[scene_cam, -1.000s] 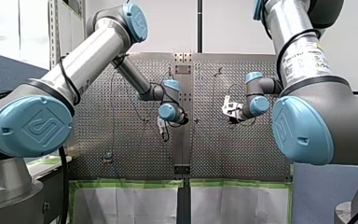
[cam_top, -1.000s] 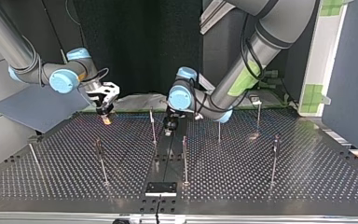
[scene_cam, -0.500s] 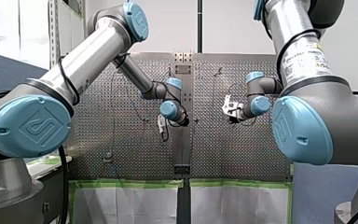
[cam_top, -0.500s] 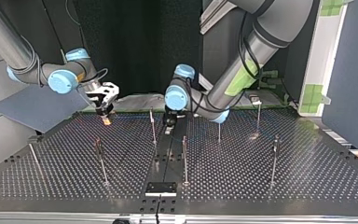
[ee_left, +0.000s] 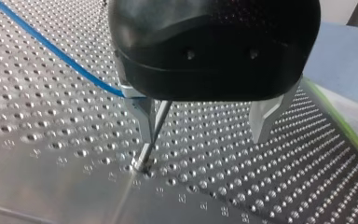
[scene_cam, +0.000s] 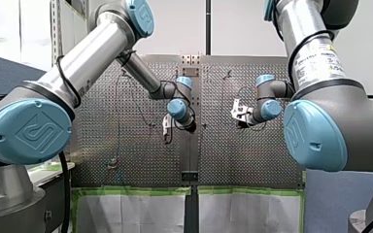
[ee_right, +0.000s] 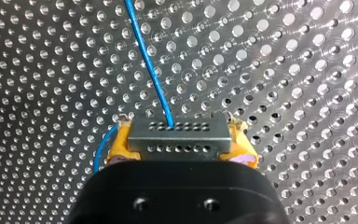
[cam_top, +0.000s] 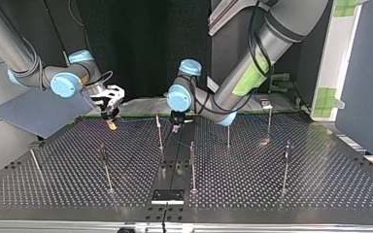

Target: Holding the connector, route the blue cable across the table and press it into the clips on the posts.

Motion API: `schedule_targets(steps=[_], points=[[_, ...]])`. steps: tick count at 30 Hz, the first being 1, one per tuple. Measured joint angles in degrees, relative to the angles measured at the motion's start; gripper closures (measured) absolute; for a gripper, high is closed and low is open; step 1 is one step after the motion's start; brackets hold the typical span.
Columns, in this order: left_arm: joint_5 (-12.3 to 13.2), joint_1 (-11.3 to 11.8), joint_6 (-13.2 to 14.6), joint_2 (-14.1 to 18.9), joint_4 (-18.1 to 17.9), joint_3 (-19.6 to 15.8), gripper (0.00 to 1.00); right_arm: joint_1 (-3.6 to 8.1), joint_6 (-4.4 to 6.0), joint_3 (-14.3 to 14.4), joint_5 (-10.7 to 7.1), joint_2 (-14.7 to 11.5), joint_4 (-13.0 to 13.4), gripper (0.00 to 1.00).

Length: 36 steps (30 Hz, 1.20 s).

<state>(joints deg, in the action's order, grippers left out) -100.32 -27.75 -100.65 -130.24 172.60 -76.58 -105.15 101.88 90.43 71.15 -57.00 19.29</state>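
My right hand (ee_right: pixel 182 147) is clamped on the connector (ee_right: pixel 177 131); my left hand (ee_left: pixel 204 123) is open around a post (ee_left: pixel 157 126), blue cable (ee_left: pixel 56 49) at one finger. Mid-routing, I think. Next, press the cable into that post's clip.

**Front view:** high, from behind the arms (scene_cam: pixel 92 63), looking over the whole perforated table (scene_cam: pixel 233 160) to its far edge.
**Top view:** above that far edge, facing back at the arms. It shares the full table with the front view.
**Left wrist view:** close, along my left gripper (ee_left: pixel 203 137), slanting over the table.
**Right wrist view:** closer still, square onto the table past the connector (ee_right: pixel 177 140) clamped in my right gripper (ee_right: pixel 181 150).
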Motion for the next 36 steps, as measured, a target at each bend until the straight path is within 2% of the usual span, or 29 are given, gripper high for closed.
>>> schedule_targets(steps=[6,13,22,36], points=[[1.1,-0.2,0.2,3.0,-0.2,-3.0,0.00,-0.17,-0.01,0.0,-0.06,0.0,-0.2,1.00],[2.1,-1.1,2.3,6.6,1.4,-6.7,0.00,-0.34,-0.22,0.0,-0.12,0.0,-1.0,1.00],[2.4,-3.7,3.0,7.6,2.1,-8.3,0.00,-0.37,-0.29,0.0,-0.13,0.0,-1.4,1.00],[-2.2,-10.5,-2.0,7.6,-2.5,-8.2,0.00,0.75,-0.39,-0.1,-0.03,-0.3,-2.8,1.00]])
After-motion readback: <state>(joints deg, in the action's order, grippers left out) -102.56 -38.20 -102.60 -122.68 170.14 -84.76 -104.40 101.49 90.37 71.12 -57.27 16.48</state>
